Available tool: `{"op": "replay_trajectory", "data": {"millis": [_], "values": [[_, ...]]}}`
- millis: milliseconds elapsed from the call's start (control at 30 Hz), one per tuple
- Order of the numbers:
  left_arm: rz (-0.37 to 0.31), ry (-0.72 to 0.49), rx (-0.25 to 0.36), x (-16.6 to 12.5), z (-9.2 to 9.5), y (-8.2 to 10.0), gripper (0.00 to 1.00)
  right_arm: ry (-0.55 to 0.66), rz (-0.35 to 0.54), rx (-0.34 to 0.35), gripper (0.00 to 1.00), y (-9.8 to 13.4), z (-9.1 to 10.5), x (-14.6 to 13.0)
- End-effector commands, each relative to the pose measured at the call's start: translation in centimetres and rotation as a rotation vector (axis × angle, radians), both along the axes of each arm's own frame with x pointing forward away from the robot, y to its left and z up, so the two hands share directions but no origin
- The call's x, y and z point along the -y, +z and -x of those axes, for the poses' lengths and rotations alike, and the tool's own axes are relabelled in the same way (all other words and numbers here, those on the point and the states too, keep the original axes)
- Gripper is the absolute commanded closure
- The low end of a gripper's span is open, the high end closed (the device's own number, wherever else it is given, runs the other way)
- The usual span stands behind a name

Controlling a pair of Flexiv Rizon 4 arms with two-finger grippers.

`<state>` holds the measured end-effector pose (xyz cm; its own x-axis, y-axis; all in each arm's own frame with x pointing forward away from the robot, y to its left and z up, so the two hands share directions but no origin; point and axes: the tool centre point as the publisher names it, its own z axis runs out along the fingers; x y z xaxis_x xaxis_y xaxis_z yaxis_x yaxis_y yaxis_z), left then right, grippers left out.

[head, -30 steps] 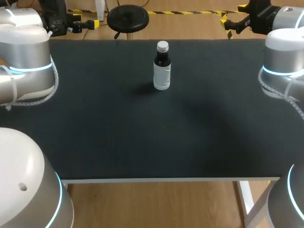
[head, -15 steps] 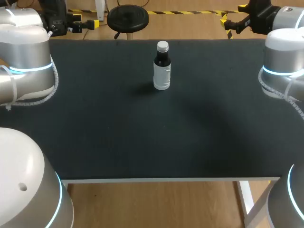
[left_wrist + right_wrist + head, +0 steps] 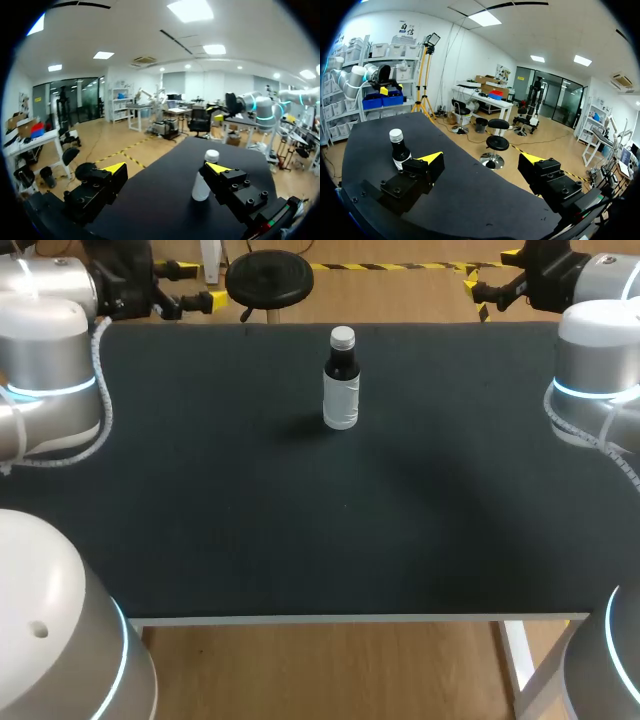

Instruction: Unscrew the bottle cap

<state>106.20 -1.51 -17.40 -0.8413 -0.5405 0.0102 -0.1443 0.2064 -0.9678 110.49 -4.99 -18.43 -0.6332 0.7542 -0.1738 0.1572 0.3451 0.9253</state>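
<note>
Table [image 3: 250,520]: plain matte black top, filling middle of head frame; thin white edge along lower border.
Bottle [image 3: 341,390], upper centre: near-black neck and shoulders, white label band round lower body.
Cap [image 3: 343,337]: white.
Left arm [image 3: 45,350], left edge, and right arm [image 3: 595,360], right edge: silver-grey shells, glowing cyan rings.
Left gripper [image 3: 167,168], right gripper [image 3: 481,158]: black fingers, bright yellow tips.

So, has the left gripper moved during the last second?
Yes. In the head view the left gripper has shifted a little to the right, toward the bottle, which stands in the same place on the table.
</note>
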Motion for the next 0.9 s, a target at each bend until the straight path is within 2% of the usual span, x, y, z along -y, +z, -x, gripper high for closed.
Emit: {"op": "replay_trajectory", "data": {"millis": [33,67,167,500,567,900], "values": [[0.162,-0.39,0.129,1.0,-0.2,-1.4,0.0,0.0,-0.001,0.001,0.0,0.0,0.0,0.0],[0.168,-0.426,0.155,1.4,0.0,-1.5,0.0,0.0,-0.001,0.001,0.0,0.0,0.0,0.0],[0.253,-0.519,0.197,2.3,0.7,-1.9,0.0,0.0,-0.001,0.001,0.0,0.0,0.0,0.0],[0.361,-0.716,0.222,5.4,1.3,-5.3,0.0,0.0,-0.001,0.001,0.0,0.0,0.0,0.0],[0.384,-0.739,0.208,6.0,1.3,-6.1,0.0,0.0,-0.001,0.001,0.0,0.0,0.0,0.0],[0.387,-0.808,0.132,9.6,1.5,-9.0,0.0,0.0,-0.001,0.001,0.0,0.0,0.0,0.0]]}}
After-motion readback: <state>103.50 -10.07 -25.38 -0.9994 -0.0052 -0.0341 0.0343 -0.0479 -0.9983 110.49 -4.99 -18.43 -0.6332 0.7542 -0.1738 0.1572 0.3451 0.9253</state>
